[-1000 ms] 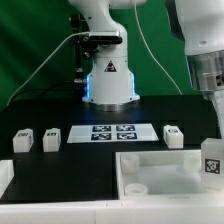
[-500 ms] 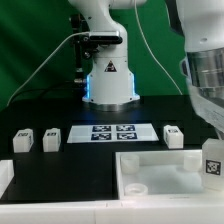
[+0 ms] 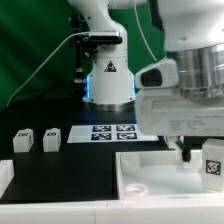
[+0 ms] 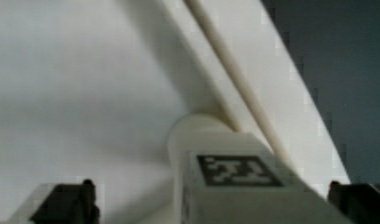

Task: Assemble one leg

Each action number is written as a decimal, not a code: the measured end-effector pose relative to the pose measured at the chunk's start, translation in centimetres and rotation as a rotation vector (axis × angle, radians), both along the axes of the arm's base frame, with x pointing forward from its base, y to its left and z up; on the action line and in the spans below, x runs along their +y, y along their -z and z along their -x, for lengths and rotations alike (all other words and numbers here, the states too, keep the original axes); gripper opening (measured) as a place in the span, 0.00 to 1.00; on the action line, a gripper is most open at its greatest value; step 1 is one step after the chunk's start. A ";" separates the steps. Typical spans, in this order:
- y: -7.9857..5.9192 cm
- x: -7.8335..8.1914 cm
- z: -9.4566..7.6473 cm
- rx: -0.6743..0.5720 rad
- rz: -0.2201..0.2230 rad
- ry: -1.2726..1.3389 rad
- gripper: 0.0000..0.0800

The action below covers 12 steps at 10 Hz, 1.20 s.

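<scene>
My fingers [image 4: 208, 204]: spread, 2 dark tips flanking a tagged leg [image 4: 231, 165], not touching it.
Leg between them: standing in the white tray [image 3: 150, 172], against its wall, at 4 o'clock in the exterior view.
Other legs [image 3: 24, 141]: 2 on the bench [image 3: 40, 110] at 9 o'clock.
Marker board [image 3: 110, 132]: centre.

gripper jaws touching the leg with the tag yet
Apart. In the wrist view the two dark fingertips stand wide on either side of the leg, with light surface showing between each tip and it.
</scene>
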<state>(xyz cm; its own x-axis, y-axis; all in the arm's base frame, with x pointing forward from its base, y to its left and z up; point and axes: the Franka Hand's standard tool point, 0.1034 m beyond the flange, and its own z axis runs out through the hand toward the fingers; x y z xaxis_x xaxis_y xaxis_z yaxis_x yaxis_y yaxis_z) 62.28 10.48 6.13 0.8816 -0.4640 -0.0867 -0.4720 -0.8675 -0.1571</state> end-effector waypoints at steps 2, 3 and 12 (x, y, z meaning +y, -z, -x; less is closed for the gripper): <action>0.0 -0.2 -0.4 -0.003 -0.001 0.007 0.81; 0.0 -0.2 -0.4 0.001 -0.002 0.027 0.81; 0.3 0.5 -0.5 0.182 -0.036 1.012 0.36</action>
